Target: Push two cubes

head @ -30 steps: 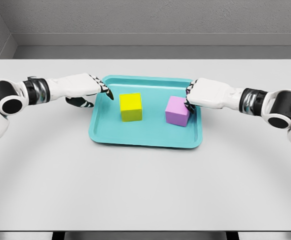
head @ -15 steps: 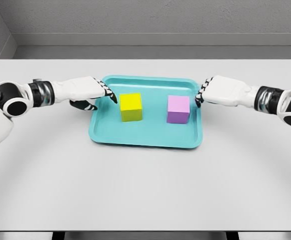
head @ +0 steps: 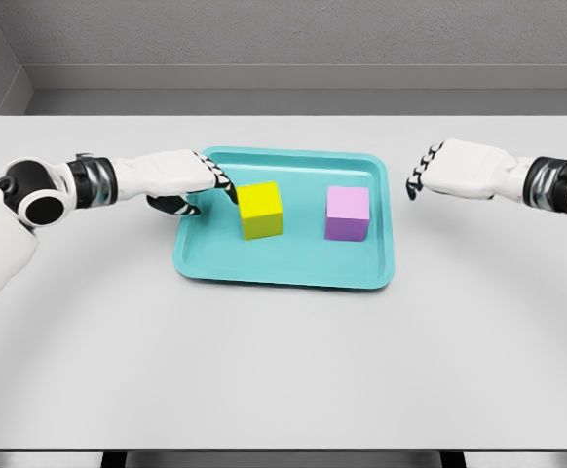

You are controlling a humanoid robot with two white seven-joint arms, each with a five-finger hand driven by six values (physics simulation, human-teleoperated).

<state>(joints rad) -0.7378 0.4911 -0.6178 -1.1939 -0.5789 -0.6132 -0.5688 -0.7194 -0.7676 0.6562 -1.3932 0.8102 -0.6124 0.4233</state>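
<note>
From my seat the table (head: 283, 370) looks like smooth, matt pale grey laminate. The teal tray (head: 283, 268) reads as smooth plastic with a faint sheen. The yellow cube (head: 262, 211) and the purple cube (head: 347, 214) look plain and matt. Each robot hand, left (head: 188, 179) and right (head: 451, 170), shows glossy white shell with dark fingertips.

white arms (head: 157, 174) with black joints (fingers (head: 221, 181) banded black and white).
</note>
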